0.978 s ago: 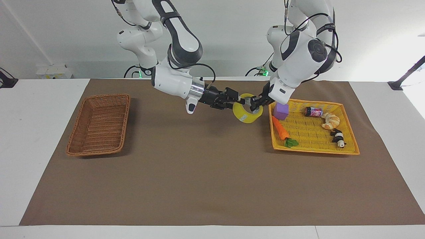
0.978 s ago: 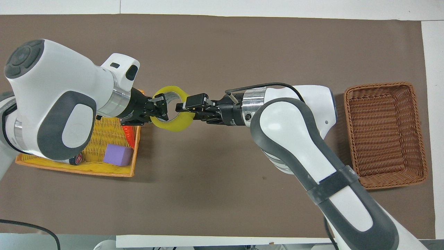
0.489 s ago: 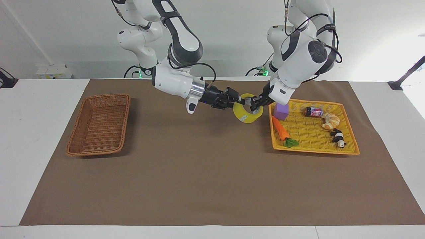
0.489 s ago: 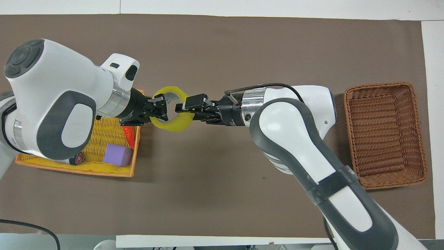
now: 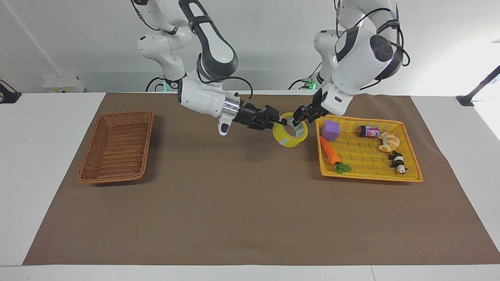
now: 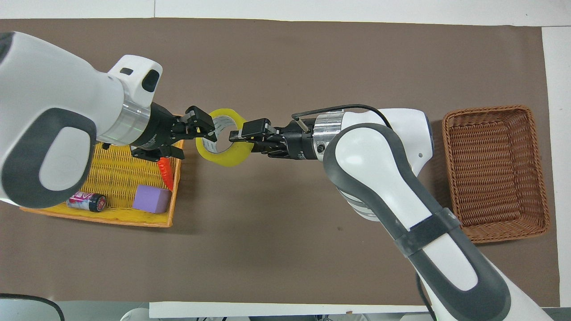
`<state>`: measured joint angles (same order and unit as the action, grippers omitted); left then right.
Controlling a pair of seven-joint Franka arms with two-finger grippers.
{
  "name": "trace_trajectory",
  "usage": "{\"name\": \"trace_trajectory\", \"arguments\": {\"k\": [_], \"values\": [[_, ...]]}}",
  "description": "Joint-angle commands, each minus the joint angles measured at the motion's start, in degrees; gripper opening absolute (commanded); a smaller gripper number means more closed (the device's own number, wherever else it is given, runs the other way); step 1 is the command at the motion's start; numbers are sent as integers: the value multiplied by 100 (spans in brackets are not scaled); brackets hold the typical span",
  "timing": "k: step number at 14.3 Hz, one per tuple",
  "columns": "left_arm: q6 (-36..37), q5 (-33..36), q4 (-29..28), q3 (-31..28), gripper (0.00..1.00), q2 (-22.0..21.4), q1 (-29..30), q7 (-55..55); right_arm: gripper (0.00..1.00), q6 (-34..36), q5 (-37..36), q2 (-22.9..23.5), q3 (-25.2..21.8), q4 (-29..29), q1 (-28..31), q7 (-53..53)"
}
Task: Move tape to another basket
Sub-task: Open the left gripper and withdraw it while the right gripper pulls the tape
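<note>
The tape hangs in the air at upper centre of the facing view, tilted, its hole facing up and toward the camera. The right gripper pinches its rim; the left gripper stands spread just beside it. The basket at left holds nothing; the tray holds small items.

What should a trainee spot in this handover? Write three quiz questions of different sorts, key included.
1. True or false: the brown woven wicker basket holds nothing.
2. Which one clamps the rim of the wide translucent yellow packing tape roll? A: left gripper. B: right gripper.
3. Fill in: the purple block sits in the flat ___ woven tray.
Key: 1 true; 2 B; 3 yellow-orange.
</note>
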<state>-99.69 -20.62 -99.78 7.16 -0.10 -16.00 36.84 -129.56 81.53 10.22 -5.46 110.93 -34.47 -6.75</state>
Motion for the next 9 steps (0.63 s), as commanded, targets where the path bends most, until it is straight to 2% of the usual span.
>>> {"name": "trace_trajectory", "arguments": {"k": [1,2,4,6,9], "values": [[660,582,432,-13,100,-60,360,-27,0,158,4,-108,27,25,369,-238],[713,916,372,-31,100,-139,535,-420,0,447,-14,-143,18,34,605,-308],[932,1060,283,-48,100,-166,1148,-1482,0,957,-250,-178,9,69,1097,-431],[1117,1208,301,-57,100,-201,1703,-2196,0,1545,-855,-187,9,78,1686,-572],[1144,1701,222,-57,100,-263,2152,-3259,0,2704,-1699,-222,1,34,2731,-757]]}}
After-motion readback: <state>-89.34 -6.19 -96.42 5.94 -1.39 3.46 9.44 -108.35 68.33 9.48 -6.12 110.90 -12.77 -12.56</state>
